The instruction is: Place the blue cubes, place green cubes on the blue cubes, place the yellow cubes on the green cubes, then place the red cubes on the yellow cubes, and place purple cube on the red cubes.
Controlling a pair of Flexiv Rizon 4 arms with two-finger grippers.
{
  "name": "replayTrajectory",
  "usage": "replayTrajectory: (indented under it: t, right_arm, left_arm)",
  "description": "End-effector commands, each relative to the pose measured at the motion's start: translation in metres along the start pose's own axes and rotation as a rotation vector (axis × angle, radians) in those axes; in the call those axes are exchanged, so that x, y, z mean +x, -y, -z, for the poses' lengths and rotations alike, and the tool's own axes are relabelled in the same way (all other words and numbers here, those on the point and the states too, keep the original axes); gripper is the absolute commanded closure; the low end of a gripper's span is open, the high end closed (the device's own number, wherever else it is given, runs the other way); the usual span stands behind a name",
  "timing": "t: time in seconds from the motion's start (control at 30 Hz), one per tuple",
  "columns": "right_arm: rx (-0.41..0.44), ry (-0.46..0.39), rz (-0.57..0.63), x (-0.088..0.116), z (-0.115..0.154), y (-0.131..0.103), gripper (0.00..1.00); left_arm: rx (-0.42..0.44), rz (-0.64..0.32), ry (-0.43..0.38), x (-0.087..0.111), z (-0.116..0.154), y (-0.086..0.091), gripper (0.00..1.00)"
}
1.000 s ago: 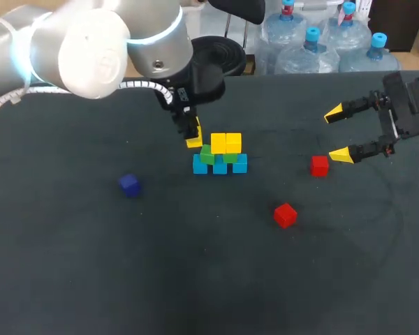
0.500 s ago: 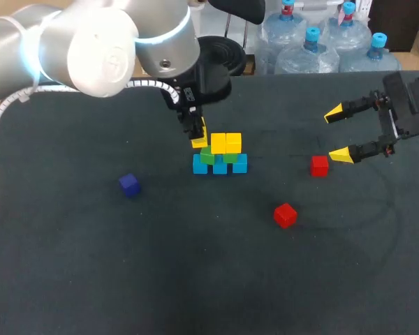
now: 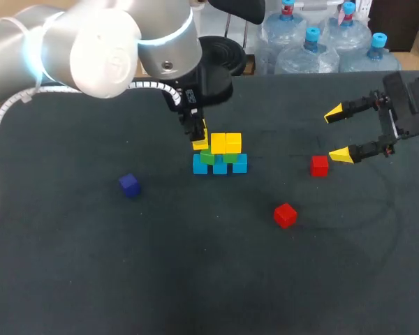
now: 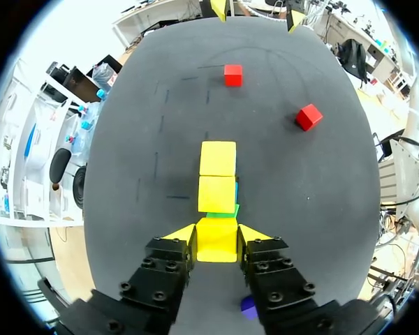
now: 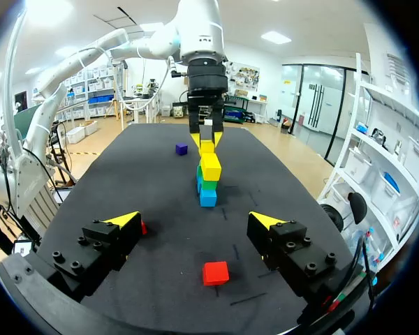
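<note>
Left gripper (image 3: 197, 139) is clamped on a yellow cube (image 4: 216, 239), both yellow tips pressing its sides, right at the stack's (image 3: 220, 155) left end. The cube sits in line with the two yellow cubes (image 3: 226, 142) already on the stack, over the left green cube (image 3: 207, 158). Whether it is fully seated, I can't tell.

The job now is a clean release. I'd say keep the cube square to its neighbour, settle it flat on the green, then part the fingers gently and lift straight up, since any sideways drag could shove the row.

Right gripper (image 3: 337, 134) hangs wide open, well right of the stack. One red cube (image 3: 320, 165) lies just beside its near tip, and another red cube (image 3: 285, 215) lies nearer the front. The purple cube (image 3: 130, 185) waits far left of the stack.
</note>
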State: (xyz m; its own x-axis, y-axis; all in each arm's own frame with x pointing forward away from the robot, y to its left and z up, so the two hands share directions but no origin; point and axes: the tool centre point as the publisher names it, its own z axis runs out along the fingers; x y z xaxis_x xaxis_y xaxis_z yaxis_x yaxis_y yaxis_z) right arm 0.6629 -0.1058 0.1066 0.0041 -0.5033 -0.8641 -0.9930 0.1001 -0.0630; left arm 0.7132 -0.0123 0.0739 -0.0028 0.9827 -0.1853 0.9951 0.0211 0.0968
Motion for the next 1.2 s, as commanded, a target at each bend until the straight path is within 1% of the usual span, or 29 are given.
replayTrajectory:
  t: [0.03,0.27,1.2]
  right_arm:
    - [0.001,0.001,0.001,0.0002,-0.0005,-0.0001,0.00]
    - [0.001,0.001,0.001,0.0002,-0.0005,-0.0001,0.00]
    - [0.001,0.001,0.001,0.0002,-0.0005,-0.0001,0.00]
  left_arm:
    - [0.005,-0.002,-0.009,-0.0016,-0.0023,-0.0029,1.00]
    - [0.004,0.000,-0.023,0.0009,-0.0053,-0.0048,1.00]
    - [0.007,-0.018,-0.056,0.0004,-0.0074,-0.0070,1.00]
